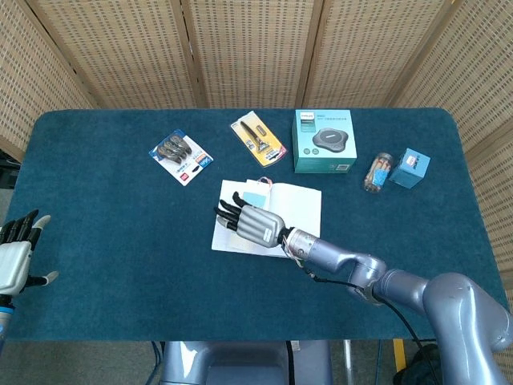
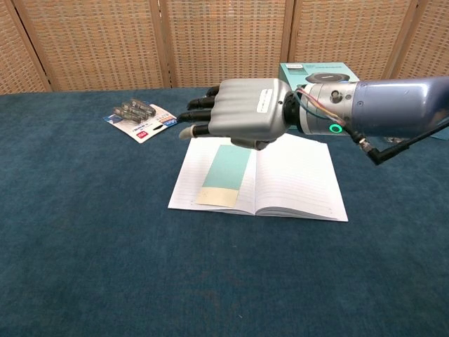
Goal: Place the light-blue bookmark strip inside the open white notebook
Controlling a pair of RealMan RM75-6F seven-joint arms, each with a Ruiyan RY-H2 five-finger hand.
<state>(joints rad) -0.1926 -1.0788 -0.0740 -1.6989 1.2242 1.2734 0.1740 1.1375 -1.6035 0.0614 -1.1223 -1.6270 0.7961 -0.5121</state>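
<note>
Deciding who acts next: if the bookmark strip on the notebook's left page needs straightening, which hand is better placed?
Right, probably. The right hand hovers over the notebook, above the bookmark strip. The left hand sits at the table's far left edge.

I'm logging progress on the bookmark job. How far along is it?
Nearly finished. The bookmark lies flat on the left page of the open notebook. The right robot hand hovers above the page with nothing in it, fingers apart. The left robot hand sits idle at the table edge. What looks left is drawing the right arm back.
</note>
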